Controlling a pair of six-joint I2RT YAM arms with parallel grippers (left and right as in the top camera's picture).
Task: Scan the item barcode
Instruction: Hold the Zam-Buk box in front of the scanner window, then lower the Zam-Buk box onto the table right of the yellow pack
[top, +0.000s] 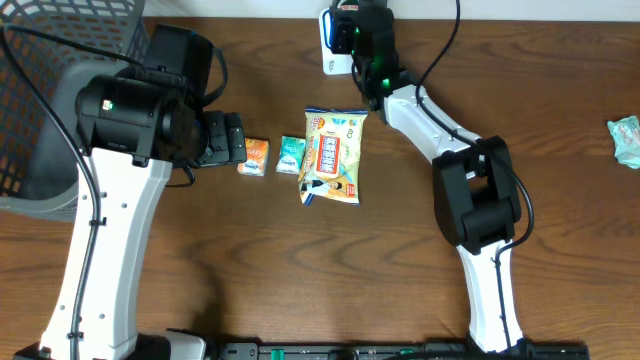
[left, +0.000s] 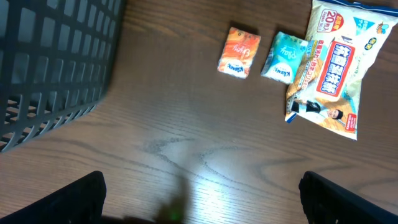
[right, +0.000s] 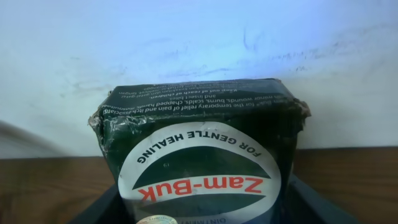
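My right gripper (top: 352, 38) (right: 205, 208) is shut on a dark green Zam-Buk box (right: 199, 140), its white oval label facing the wrist camera upside down. The box is held up close to a white scanner (top: 331, 58) at the table's far edge; the white wall (right: 186, 50) fills the right wrist view behind the box. From overhead only a bit of the box shows at the gripper's fingers. No barcode shows on the faces I see. My left gripper (top: 236, 138) (left: 202, 196) hangs open over bare wood, nothing between its fingers (left: 81, 199).
An orange packet (top: 254, 157) (left: 239, 52), a teal packet (top: 291, 155) (left: 284, 56) and a bag of rice crackers lie mid-table. A dark mesh basket (top: 40, 90) (left: 50, 62) stands at the far left. Another teal packet (top: 626, 138) lies at the right edge.
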